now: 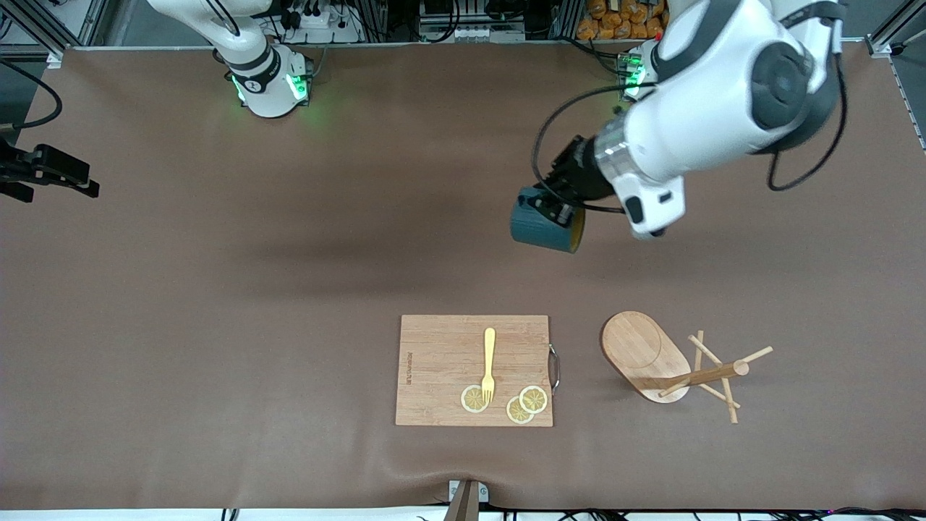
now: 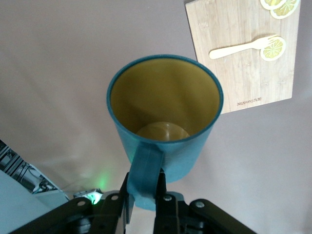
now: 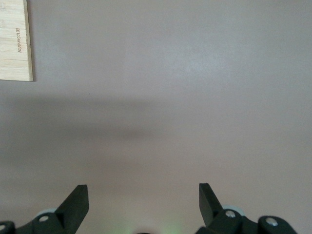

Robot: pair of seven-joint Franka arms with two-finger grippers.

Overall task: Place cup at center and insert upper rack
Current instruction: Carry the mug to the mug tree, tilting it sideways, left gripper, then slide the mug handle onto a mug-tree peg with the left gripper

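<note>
Cup [image 2: 165, 117]: teal outside, yellowish inside, loop handle.

Brown-covered table [image 1: 217, 289], plain surface. Directly on it: bamboo cutting board [image 1: 441, 373] near the front-camera edge, and just beside it toward the left arm's end, wooden mug-tree rack [image 1: 647, 354], standing upright, oval base flat on the cover, post and pegs up in the air.

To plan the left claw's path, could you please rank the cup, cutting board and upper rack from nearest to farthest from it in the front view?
1. cup, held by the left claw.
2. cutting board.
3. upper rack, standing upright beside it.
</note>
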